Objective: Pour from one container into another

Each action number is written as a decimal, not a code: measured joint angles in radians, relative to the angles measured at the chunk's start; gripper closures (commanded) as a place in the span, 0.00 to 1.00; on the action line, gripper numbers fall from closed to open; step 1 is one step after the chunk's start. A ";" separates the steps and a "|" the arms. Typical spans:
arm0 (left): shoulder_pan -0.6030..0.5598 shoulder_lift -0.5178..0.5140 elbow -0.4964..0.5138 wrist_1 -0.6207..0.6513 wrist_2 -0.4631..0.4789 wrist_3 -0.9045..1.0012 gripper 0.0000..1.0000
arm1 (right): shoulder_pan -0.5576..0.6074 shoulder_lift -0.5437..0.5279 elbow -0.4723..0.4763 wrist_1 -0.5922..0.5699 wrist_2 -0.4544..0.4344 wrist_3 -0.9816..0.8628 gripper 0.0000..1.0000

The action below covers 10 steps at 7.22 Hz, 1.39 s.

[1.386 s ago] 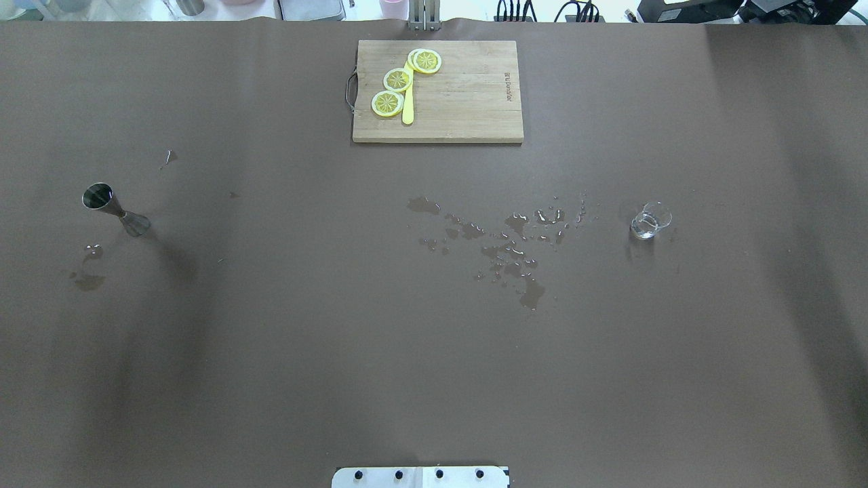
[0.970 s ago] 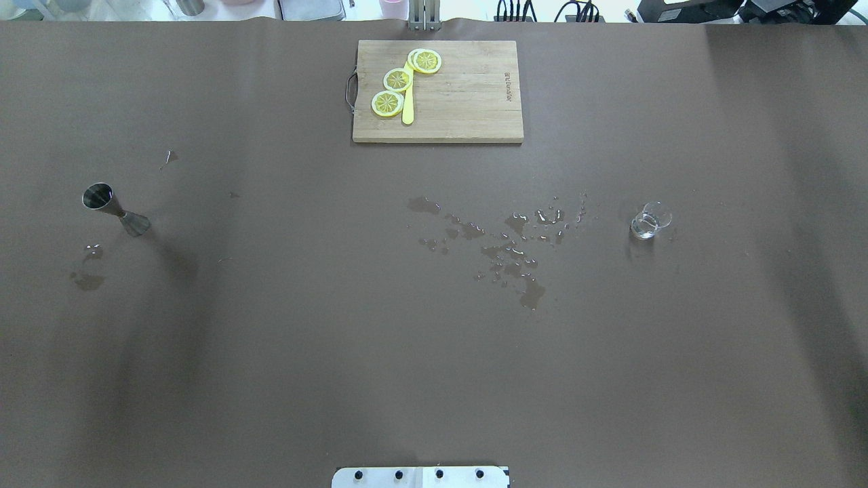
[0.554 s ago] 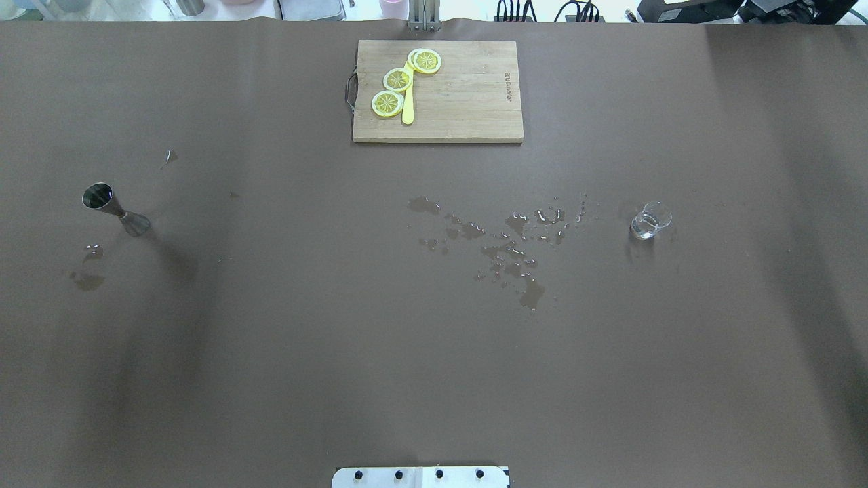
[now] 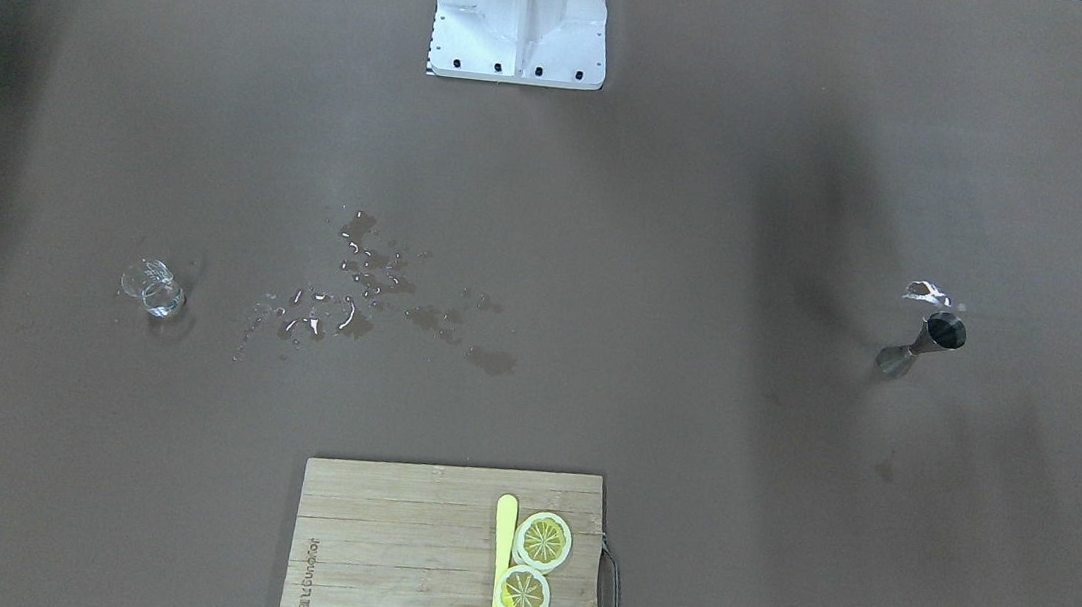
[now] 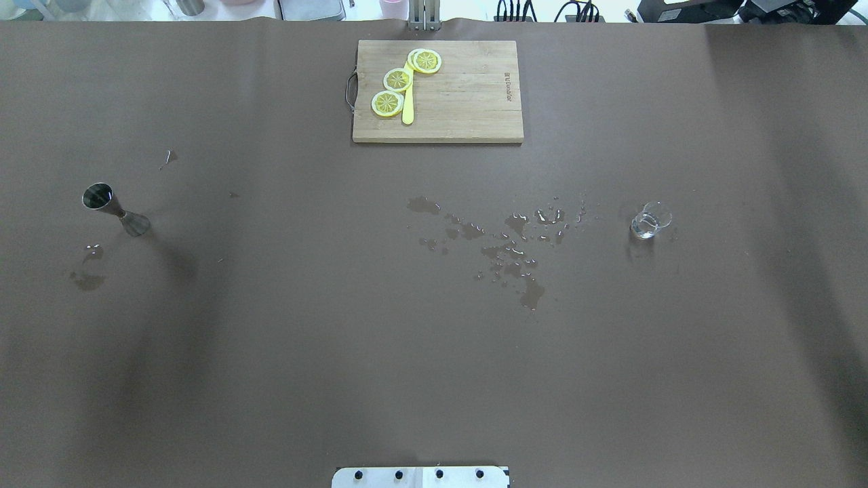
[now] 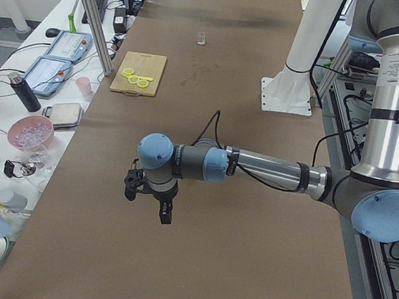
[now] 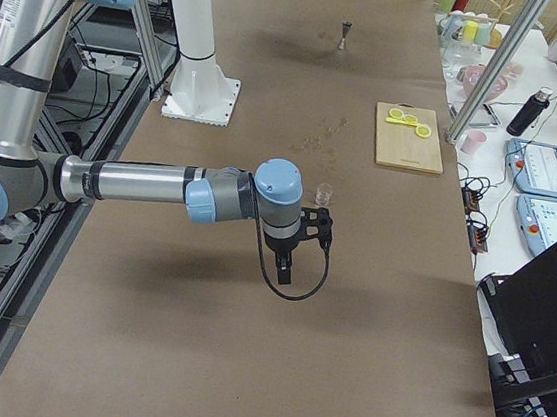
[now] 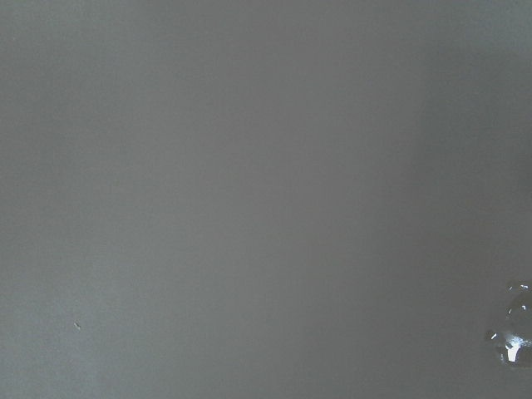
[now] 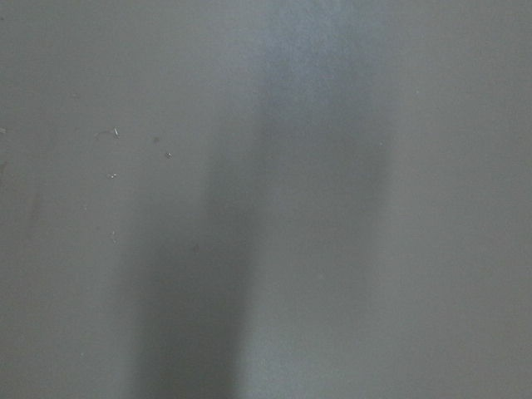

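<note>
Overhead exterior: brown surface [image 5: 434, 379], board [image 5: 468, 102] at far edge, spill [image 5: 505, 247] mid-surface. Left tool [image 6: 166, 216] and right tool [image 7: 285, 270] show in side views only; can't tell spread or pressed. Jigger [image 5: 115, 210] upright at left, glass [image 5: 649, 220] upright at right, well apart.

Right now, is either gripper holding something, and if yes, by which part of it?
Nothing is held. The jigger and the small glass stand free on the table; the left gripper and the right gripper hang above it, away from both.
</note>
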 measured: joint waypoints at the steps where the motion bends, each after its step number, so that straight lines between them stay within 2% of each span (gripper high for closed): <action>1: 0.001 0.004 -0.024 0.002 0.001 -0.057 0.01 | -0.001 0.013 -0.002 0.009 0.012 -0.005 0.00; 4: 0.032 0.004 -0.131 0.050 0.003 -0.269 0.01 | -0.010 0.058 -0.024 0.068 0.058 -0.070 0.00; 7: 0.118 -0.013 -0.241 0.087 0.004 -0.454 0.01 | -0.014 0.100 -0.115 0.257 0.168 -0.088 0.00; 10: 0.207 -0.016 -0.364 0.139 0.012 -0.623 0.01 | -0.035 0.145 -0.209 0.487 0.236 -0.102 0.00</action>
